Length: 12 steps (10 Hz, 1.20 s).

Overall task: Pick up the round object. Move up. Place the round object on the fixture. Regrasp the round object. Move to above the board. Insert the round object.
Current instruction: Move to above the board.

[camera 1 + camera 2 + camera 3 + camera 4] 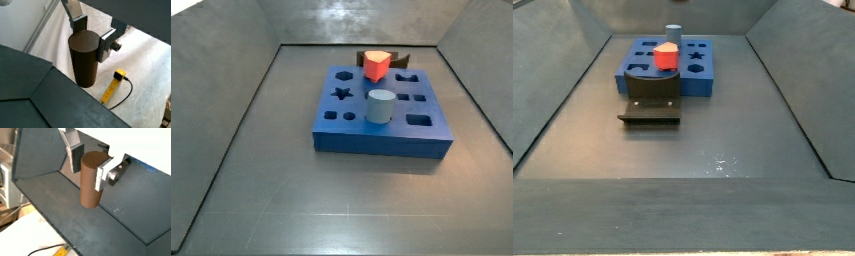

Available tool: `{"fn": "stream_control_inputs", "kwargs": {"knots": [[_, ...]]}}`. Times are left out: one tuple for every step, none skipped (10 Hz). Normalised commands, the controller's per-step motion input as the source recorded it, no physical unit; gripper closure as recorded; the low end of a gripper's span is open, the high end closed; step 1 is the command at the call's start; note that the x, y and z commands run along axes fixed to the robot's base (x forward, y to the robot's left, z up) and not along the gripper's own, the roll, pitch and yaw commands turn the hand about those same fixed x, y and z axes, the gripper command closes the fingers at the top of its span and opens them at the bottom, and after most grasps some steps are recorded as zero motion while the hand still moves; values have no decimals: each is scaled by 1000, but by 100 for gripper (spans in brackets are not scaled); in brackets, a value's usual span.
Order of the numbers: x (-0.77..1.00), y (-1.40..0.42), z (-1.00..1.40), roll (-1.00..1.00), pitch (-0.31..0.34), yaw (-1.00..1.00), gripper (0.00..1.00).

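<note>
Your parallel-jaw gripper (92,34) shows only in the wrist views; neither side view catches it. In both wrist views its flat silver fingers (101,170) with dark pads are closed against the upper end of the round object, a short brown wood-like cylinder peg (84,59), which hangs upright between them, its flat top level with the pads. In a wrist view the peg's lower end (89,203) hangs over the dark grey floor of the bin (127,208); it touches nothing below. In a wrist view a yellow strip with a black cable (115,86) lies on pale cloth outside the bin wall.

In a side view the board, a thick square blue slab with shaped holes (382,125), sits near the middle of the bin floor. A pale grey-blue cylinder (381,106) stands upright in the board just short of its centre, and a red angular block (376,66) stands at the board's twelve o'clock edge. Behind the red block the fixture, a small dark brown-black block (392,56), is partly hidden.

In a side view the fixture (652,100) stands on its base plate at the board's six o'clock side, touching or just beside the blue slab (673,63), with the red block (665,56) above it
</note>
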Motion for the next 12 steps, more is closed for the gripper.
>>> {"fn": "stream_control_inputs", "kwargs": {"knots": [[-80,-14,829,-78,-15,-94,100],[-59,-11,599,-81,56,-98,100],[-42,-14,363,-81,123,-82,100],[-27,-14,184,-85,171,-63,100],[-315,-1000,-108,-1000,-46,20,100],[-312,-1000,-109,-1000,-50,28,100],[-320,-1000,-97,-1000,-51,32,100],[-320,-1000,-109,-1000,-53,28,100],[-319,-1000,-106,-1000,-60,27,100],[-321,-1000,-102,-1000,-61,25,100],[-325,-1000,-96,-1000,-63,22,100],[-328,-1000,-96,-1000,-65,20,100]]}}
